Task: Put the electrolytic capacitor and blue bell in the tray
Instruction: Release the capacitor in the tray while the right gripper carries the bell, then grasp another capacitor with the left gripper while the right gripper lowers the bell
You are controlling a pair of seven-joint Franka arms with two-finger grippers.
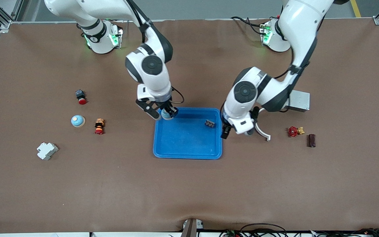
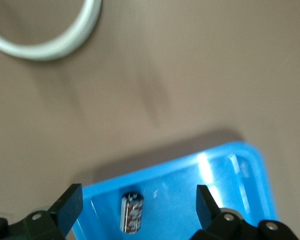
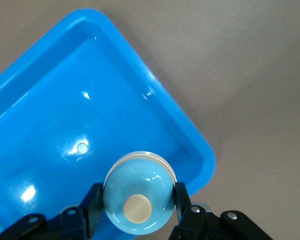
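Blue tray is holding one part, with the bell arriving.
Capacitor is lying inside the tray near the rim toward the left arm's end, and the left claw is hanging released above it with its jaws standing wide apart, so that half looks done. Right claw is gripping the bell, clenched on its sides, and hovering over the tray's corner toward the right arm's end. What is left, judging by this, is lowering the bell and letting go. A second bell is sitting on the tabletop, well apart from the tray.
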